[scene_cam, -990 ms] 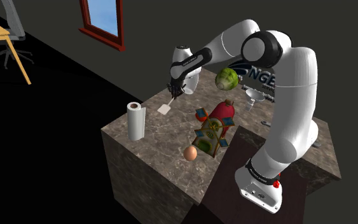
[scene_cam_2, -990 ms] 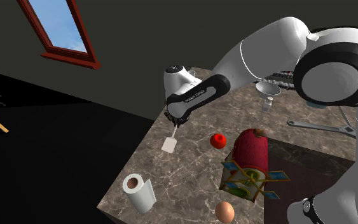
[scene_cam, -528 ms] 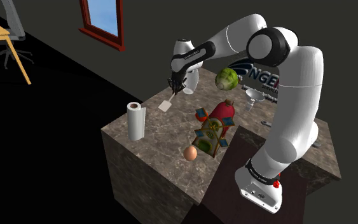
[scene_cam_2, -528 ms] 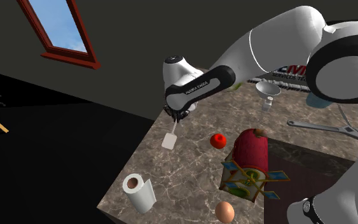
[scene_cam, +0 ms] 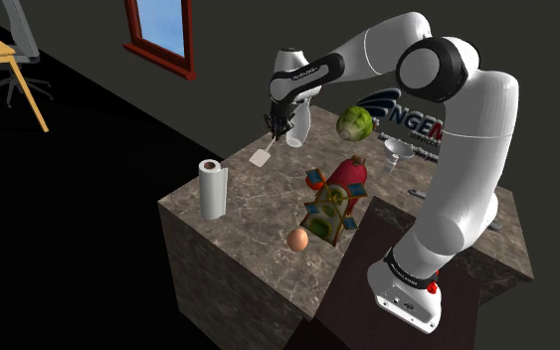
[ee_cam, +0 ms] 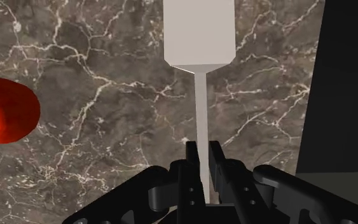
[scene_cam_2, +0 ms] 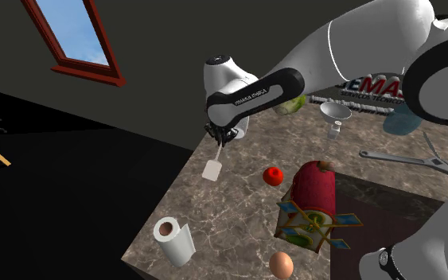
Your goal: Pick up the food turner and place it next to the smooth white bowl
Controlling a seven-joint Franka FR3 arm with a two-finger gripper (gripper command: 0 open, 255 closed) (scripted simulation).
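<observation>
My gripper (scene_cam: 280, 127) is shut on the thin handle of a pale food turner (scene_cam: 261, 157), which hangs blade-down above the far part of the marble counter (scene_cam: 258, 224). In the second exterior view the gripper (scene_cam_2: 220, 139) holds the turner (scene_cam_2: 212, 169) clear of the counter, near its far edge. Seen from the wrist, the fingers (ee_cam: 192, 154) clasp the handle and the flat blade (ee_cam: 198, 32) points away over the marble. A small white rounded thing (scene_cam: 295, 136), possibly the bowl, sits just beside the gripper in the shoulder view.
A red fruit (scene_cam_2: 273, 176) lies near the turner. Also on the counter are a paper towel roll (scene_cam: 211, 189), an egg (scene_cam: 297, 239), a red cylinder with a toy on it (scene_cam_2: 313, 191), a green cabbage (scene_cam: 355, 124), a funnel (scene_cam_2: 335, 115) and a wrench (scene_cam_2: 397, 159).
The gripper has risen with the turner in it, and the blade now hangs higher above the counter. The arm has straightened upward a little.
</observation>
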